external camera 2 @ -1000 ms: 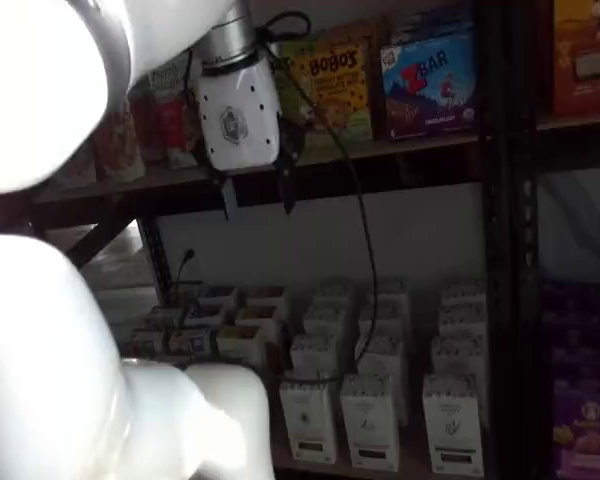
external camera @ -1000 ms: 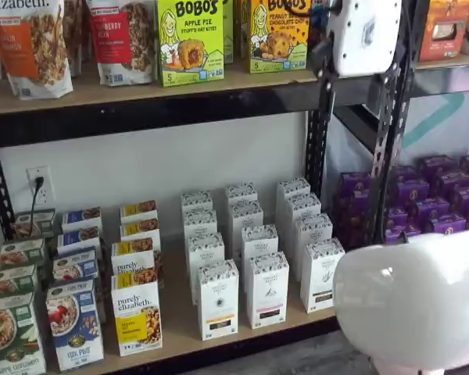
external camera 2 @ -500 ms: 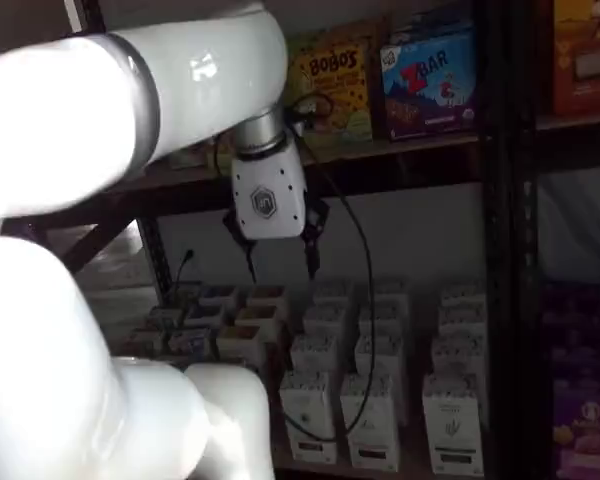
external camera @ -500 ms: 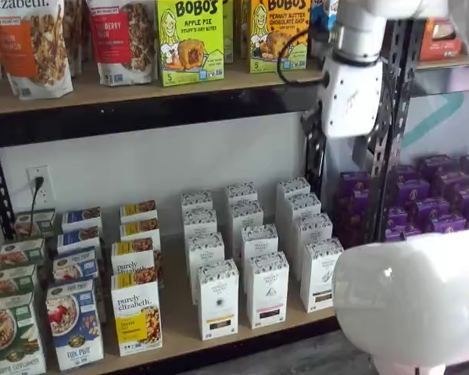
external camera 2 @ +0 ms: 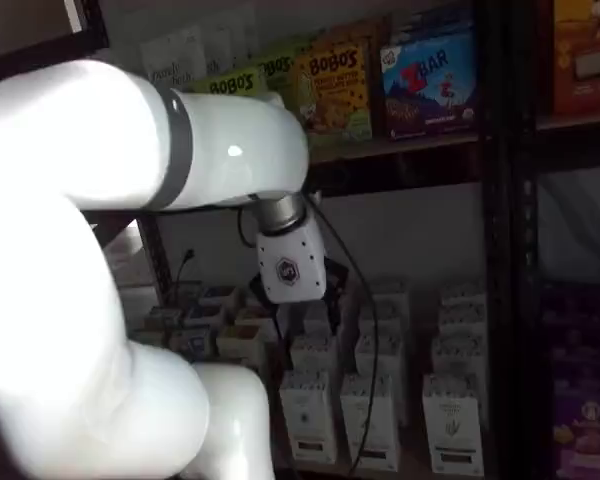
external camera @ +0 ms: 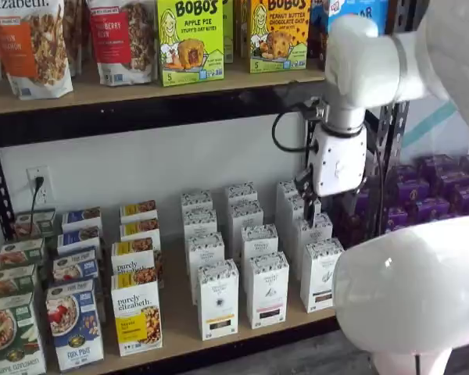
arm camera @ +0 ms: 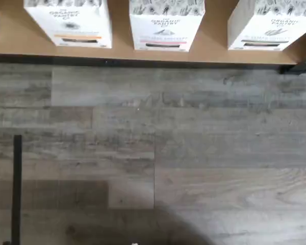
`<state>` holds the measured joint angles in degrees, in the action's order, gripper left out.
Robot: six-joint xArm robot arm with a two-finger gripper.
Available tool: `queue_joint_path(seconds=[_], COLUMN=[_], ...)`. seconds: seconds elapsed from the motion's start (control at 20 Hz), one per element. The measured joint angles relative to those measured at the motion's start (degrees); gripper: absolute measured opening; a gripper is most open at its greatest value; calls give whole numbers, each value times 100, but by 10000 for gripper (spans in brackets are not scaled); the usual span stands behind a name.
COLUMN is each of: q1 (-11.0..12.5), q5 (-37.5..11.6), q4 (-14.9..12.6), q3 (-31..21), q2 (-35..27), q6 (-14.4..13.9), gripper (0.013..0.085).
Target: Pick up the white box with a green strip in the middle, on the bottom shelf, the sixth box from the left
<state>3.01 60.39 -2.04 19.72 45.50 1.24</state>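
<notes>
We see the arm's big white link closest to the camera, and past it the gripper hangs nose-down over the right end of the bottom shelf, jaws spread wide with nothing between them. The white box stands upright at the front of the rightmost column of white cartons, just below and in front of the fingers, not touched. In the wrist view it sits at the shelf's front edge beside the pink-strip carton, grey plank floor in front
</notes>
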Motion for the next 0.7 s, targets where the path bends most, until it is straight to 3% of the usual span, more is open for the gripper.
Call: queue_joint_path(seconds=[0.25,0.45,0.7], q1=[144,228,291], q5=[-1232,-2032,-2240], q4=[305,92,-96], q3=[-461,-690,-554], q2=[-468,-891,-1682], q6=[304,236,164], gripper=[850,850,850])
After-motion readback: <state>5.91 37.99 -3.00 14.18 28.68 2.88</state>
